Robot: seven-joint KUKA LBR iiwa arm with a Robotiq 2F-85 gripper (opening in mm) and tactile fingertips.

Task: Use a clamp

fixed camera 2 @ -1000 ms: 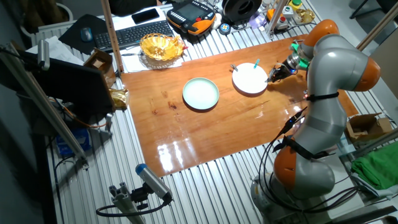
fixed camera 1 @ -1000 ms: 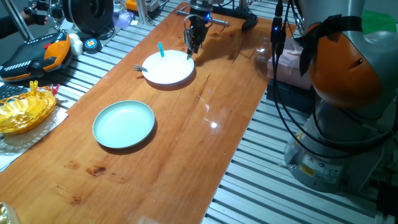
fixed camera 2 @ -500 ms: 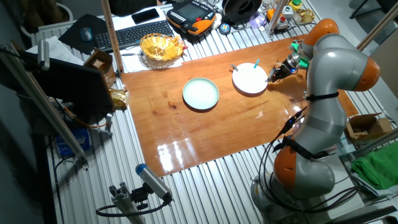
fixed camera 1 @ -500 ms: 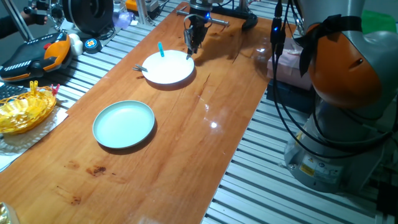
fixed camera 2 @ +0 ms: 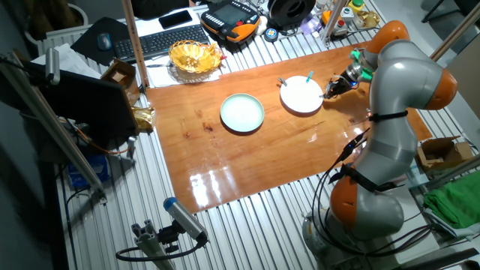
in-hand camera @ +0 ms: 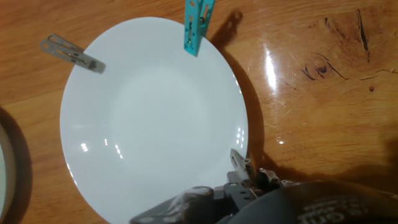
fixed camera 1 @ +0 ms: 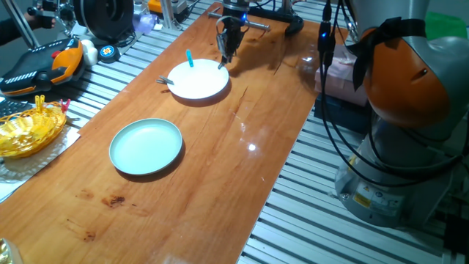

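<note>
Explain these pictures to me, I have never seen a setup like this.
The big grey and orange machine is a robot arm standing beside a wooden table. At its end is a gripper, two fingers that pinch things.

Two pictures come from fixed cameras that look at the table from different sides. The third comes from a camera on the hand, looking down along the fingers.

On the table are a white plate and a pale teal plate. A grey metal clamp and a teal clip sit on the white plate's rim.

The gripper hangs over the white plate's edge. In the hand view a small grey metal piece shows at the rim just by the fingers. Whether the gripper holds it cannot be told.
</note>
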